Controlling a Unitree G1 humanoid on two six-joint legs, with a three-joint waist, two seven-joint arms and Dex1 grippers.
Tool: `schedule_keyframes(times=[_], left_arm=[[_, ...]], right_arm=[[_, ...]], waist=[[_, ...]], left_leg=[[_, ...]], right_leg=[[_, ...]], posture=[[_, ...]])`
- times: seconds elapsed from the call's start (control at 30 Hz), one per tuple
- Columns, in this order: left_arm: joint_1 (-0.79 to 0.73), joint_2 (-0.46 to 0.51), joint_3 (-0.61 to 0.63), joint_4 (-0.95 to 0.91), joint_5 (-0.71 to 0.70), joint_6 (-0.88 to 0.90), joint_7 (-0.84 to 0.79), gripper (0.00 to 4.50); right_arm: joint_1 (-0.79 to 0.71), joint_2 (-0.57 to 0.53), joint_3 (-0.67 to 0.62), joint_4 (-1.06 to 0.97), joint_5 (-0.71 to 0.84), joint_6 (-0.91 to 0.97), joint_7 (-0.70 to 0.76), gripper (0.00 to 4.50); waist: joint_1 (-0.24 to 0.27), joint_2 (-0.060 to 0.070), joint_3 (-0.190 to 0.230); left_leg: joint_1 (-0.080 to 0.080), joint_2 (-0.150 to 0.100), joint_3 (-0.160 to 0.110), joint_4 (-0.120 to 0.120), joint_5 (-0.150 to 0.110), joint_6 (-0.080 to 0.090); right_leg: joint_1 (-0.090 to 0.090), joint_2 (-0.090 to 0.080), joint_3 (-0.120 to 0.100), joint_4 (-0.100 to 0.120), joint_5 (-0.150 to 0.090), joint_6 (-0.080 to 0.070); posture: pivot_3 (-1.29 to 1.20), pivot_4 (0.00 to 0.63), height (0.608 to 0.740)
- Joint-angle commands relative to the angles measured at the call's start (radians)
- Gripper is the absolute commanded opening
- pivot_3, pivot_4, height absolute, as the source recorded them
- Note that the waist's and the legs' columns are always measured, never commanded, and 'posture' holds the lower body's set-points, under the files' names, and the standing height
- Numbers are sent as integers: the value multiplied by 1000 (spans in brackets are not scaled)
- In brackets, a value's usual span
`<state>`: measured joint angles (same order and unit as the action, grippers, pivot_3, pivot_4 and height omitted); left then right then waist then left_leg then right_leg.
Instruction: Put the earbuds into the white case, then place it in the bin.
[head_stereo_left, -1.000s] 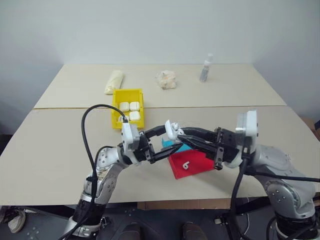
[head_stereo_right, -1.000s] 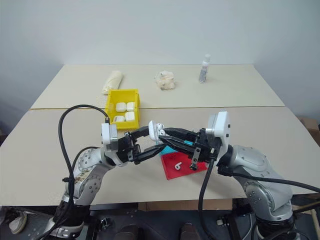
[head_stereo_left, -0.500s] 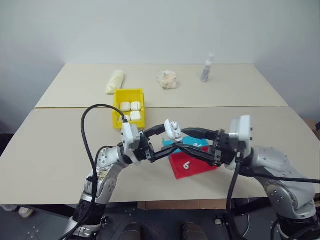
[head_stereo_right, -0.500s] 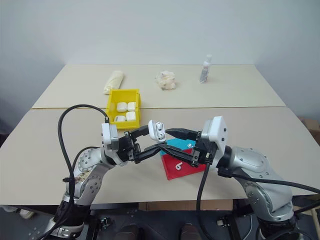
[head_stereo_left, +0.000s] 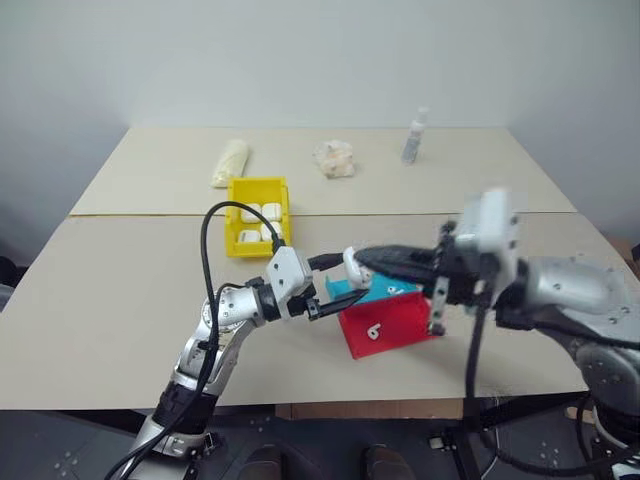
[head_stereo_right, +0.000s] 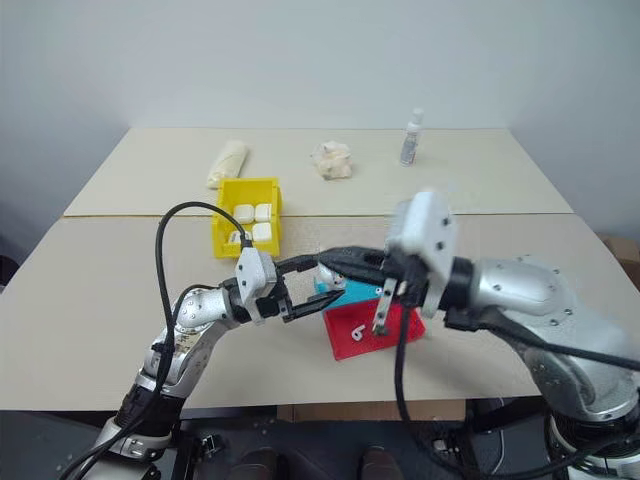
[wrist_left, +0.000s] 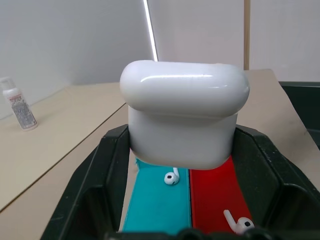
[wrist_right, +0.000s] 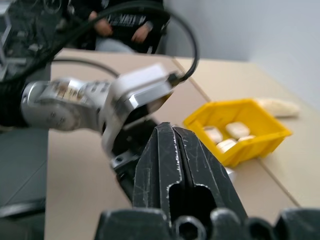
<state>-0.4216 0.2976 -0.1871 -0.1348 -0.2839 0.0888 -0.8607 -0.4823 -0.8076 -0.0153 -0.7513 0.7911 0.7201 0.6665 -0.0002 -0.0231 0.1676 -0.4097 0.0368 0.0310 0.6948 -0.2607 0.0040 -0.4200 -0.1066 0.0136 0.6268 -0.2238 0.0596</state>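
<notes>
lid still open on white case (wrist_left: 184, 112) in left tool (head_stereo_left: 335, 280); right tool (wrist_right: 176, 150) closed, empty; two earbuds (wrist_left: 171, 177) on tray (head_stereo_left: 390, 322).

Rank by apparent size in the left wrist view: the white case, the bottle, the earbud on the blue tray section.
1. white case, inflated by nearness
2. bottle
3. earbud

Bare tabletop (head_stereo_left: 130, 290) beside bin (head_stereo_left: 256, 214)

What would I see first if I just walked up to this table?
Probably the left gripper holding the white case up above the red-and-blue tray, where two earbuds lie. Behind it, farther back on the table, sits the bright yellow bin with several white cases inside.
</notes>
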Motion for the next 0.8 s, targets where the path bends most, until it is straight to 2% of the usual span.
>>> schedule_keyframes(times=[0.03,0.37,0.8], left_arm=[[-16,-11,9,-53,-21,-6,14,2755],[7,-16,1,-84,-31,-24,7,2755],[28,-14,27,-71,-42,-45,19,2755]], right_arm=[[49,-25,64,-39,-126,-64,19,71],[9,40,138,-13,-261,-88,-2,71],[18,39,67,-4,-254,-96,29,71]], waist=[[4,0,0],[1,0,0],[3,0,0]], left_leg=[[0,0,0,0,0,0],[1,0,0,0,0,0],[1,0,0,0,0,0]], right_leg=[[0,0,0,0,0,0],[0,0,0,0,0,0],[1,0,0,1,0,0]], posture=[[0,150,740],[0,150,740],[0,150,740]])
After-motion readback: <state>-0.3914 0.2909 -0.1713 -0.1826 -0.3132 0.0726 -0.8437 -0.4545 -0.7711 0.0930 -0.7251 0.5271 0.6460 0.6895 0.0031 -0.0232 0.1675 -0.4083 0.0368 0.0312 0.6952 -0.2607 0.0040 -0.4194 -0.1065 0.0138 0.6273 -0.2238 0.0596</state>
